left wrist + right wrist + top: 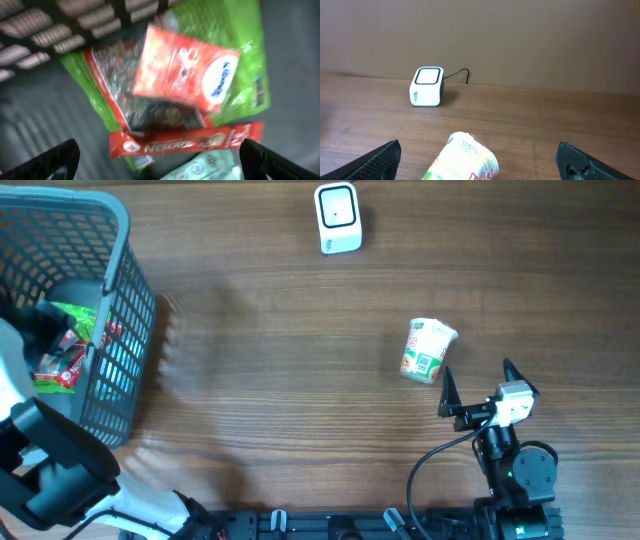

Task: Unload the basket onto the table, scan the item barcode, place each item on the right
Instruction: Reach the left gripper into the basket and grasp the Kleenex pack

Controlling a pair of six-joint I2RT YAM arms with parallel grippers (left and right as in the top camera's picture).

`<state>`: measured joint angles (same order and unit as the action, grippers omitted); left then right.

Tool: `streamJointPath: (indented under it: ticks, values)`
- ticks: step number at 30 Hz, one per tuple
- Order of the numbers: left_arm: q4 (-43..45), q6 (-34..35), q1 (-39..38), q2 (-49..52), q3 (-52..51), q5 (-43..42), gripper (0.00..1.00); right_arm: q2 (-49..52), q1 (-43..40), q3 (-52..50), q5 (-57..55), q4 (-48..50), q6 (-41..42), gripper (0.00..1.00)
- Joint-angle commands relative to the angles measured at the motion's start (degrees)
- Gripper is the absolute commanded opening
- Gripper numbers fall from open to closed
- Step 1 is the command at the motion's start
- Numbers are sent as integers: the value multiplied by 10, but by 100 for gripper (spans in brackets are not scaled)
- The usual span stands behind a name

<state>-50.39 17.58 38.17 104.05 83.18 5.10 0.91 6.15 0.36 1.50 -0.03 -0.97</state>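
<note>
I see my left gripper [160, 157] spread wide and holding nothing above the snack packets [185, 75] in the basket [120, 330], while my right gripper [478, 378], likewise spread and bare, sits just beside the cup [428, 350] lying on its side on the table [260, 380], well apart from the scanner [337, 218]

Tipped cup [465, 162] lies ahead of spread jaws, scanner [427, 86] beyond.

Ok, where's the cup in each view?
Overhead: cup lies on its side, right of centre.
Left wrist: not in it.
Right wrist: cup at bottom centre.
Shared landmark: white scanner, top centre overhead, left of centre in the right wrist view.
</note>
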Motion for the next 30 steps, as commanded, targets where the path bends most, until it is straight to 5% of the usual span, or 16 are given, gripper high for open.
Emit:
streamJointPath:
  ticks: [1, 20, 30]
  values:
    - [61, -16, 1, -2, -61, -13, 100, -3, -3, -1, 6, 2, -1, 100]
    - [121, -22, -1, 2, -118, -26, 100, -3, -3, -1, 6, 2, -1, 100]
    - [242, -2, -1, 3, -230, 8, 100, -3, -3, -1, 6, 2, -1, 100]
